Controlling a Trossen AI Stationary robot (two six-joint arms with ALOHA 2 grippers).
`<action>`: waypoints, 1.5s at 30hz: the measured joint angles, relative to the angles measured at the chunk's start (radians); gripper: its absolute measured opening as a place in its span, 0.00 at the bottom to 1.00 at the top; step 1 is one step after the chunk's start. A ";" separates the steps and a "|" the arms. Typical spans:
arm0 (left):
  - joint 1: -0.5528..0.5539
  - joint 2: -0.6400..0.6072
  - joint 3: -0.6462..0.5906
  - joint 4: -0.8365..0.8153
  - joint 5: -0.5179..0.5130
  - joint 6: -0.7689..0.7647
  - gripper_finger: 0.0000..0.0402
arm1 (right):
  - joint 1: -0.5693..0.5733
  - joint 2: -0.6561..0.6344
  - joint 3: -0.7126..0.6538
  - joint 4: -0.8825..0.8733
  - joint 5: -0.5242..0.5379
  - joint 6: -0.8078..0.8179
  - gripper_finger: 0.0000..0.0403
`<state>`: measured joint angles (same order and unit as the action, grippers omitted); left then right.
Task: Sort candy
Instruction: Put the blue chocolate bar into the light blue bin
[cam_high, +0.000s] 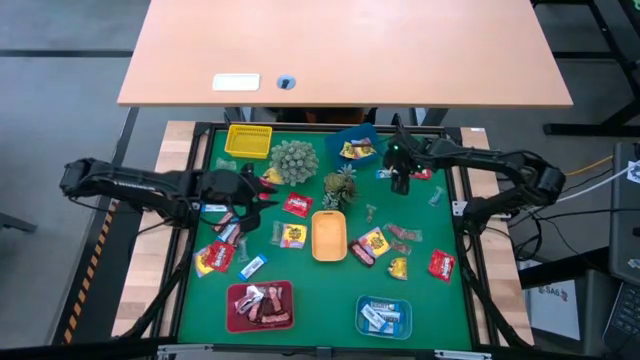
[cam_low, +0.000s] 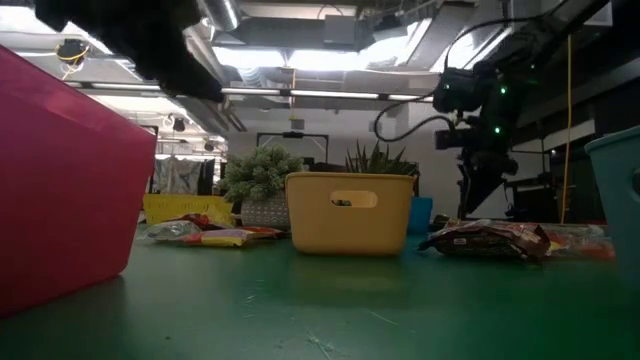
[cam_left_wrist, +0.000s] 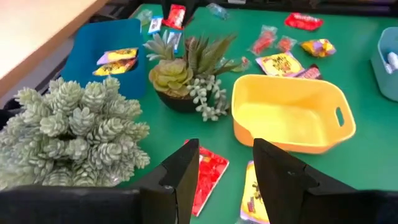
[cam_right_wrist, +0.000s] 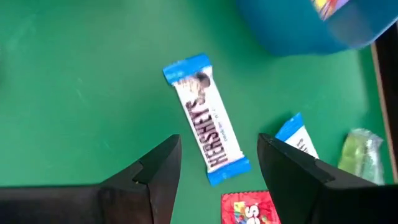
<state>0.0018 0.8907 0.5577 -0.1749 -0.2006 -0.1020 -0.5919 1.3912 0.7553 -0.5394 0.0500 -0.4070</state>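
Wrapped candy lies scattered on the green mat (cam_high: 300, 262). My left gripper (cam_high: 266, 195) (cam_left_wrist: 225, 155) is open, hovering near the mat's left side; a red candy (cam_left_wrist: 208, 177) and a yellow one (cam_left_wrist: 254, 196) lie just beyond its fingers. My right gripper (cam_high: 400, 184) (cam_right_wrist: 219, 140) is open near the far right, pointing down over a blue-white candy bar (cam_right_wrist: 208, 134) that lies flat on the mat between its fingers, untouched. Another blue-white candy (cam_right_wrist: 297, 139), a pale green one (cam_right_wrist: 362, 149) and a red one (cam_right_wrist: 249, 213) lie beside it.
Trays on the mat: yellow (cam_high: 248, 140) and dark blue (cam_high: 357, 135) at the far edge, orange-yellow (cam_high: 329, 236) in the middle, red (cam_high: 232, 310) and light blue (cam_high: 404, 322) near. Two spiky plant balls (cam_high: 293, 160) (cam_high: 340, 187) stand between the grippers. A wooden table (cam_high: 340, 50) lies beyond.
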 joint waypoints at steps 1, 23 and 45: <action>0.004 0.000 -0.012 0.024 0.000 0.002 0.35 | 0.000 0.004 -0.006 0.006 -0.009 -0.012 0.52; 0.046 0.006 -0.050 0.124 0.008 0.026 0.35 | -0.046 0.203 -0.009 0.175 -0.122 -0.159 0.52; 0.046 0.006 -0.050 0.124 0.008 0.026 0.35 | -0.088 0.221 -0.011 0.124 -0.204 -0.148 0.33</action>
<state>0.0475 0.8970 0.5076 -0.0509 -0.1928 -0.0757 -0.6804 1.6119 0.7444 -0.4151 -0.1536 -0.5549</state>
